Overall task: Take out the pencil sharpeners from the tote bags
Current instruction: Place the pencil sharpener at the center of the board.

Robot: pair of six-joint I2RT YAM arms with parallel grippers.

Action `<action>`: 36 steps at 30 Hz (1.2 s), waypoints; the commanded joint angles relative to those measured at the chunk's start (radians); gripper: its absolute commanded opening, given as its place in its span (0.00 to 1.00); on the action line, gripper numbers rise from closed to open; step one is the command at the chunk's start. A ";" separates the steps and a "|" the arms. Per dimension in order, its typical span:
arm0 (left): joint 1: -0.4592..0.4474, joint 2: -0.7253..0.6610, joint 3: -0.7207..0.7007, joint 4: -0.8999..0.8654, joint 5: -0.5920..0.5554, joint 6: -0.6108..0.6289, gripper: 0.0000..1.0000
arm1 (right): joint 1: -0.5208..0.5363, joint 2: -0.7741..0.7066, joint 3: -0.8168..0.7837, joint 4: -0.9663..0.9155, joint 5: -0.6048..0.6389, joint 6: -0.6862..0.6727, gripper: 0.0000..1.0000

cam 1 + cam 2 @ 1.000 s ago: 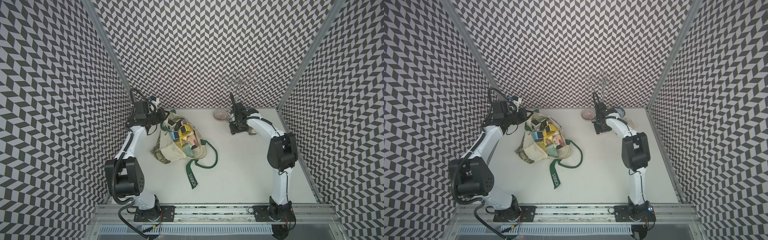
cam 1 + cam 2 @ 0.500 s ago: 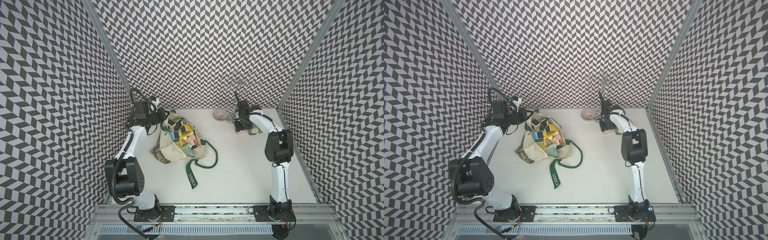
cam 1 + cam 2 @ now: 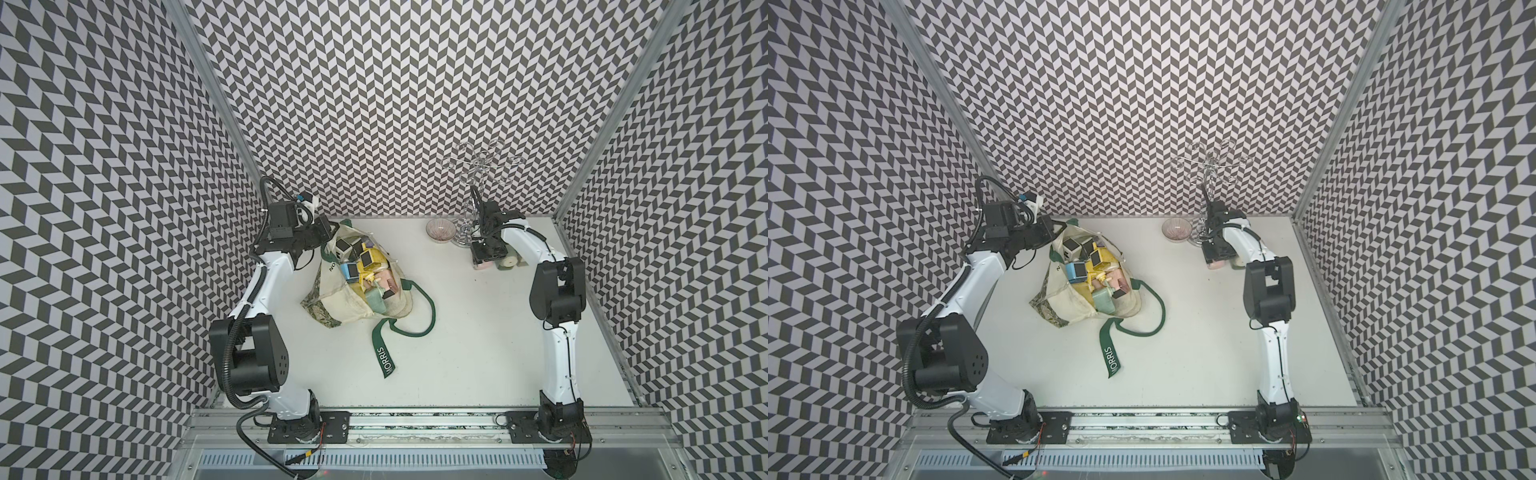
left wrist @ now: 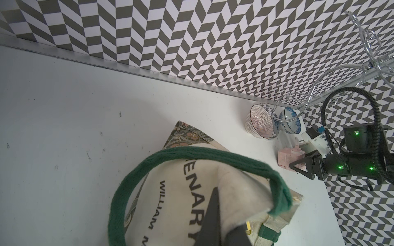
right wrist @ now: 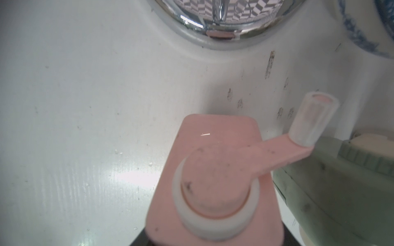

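While my left fingers pinch the cream canvas tote bag at ten o'clock, my right fingers clasp a pink plastic sharpener at two o'clock, beside a green sharpener; many pastel sharpeners lie bagged.

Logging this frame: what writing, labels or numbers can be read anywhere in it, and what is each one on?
"MORRIS": on the loose green strap.
"WILLIAM": printed on the cream tote bag, left wrist view.
"ENARY": same bag, the word's start hidden behind a strap.
Dark letters on the bag's side in a top view: too small to read.
Pink pencil sharpener, striped bowl, blue bowl: no writing seen.
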 commanded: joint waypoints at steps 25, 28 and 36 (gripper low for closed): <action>-0.001 -0.035 0.026 0.107 0.039 -0.001 0.00 | -0.028 -0.055 -0.094 0.045 -0.024 -0.002 0.50; 0.000 -0.036 0.026 0.106 0.038 0.001 0.00 | -0.027 -0.030 -0.083 0.057 -0.005 0.001 0.52; 0.000 -0.036 0.025 0.106 0.035 0.003 0.00 | -0.027 0.017 -0.067 0.099 -0.002 0.003 0.57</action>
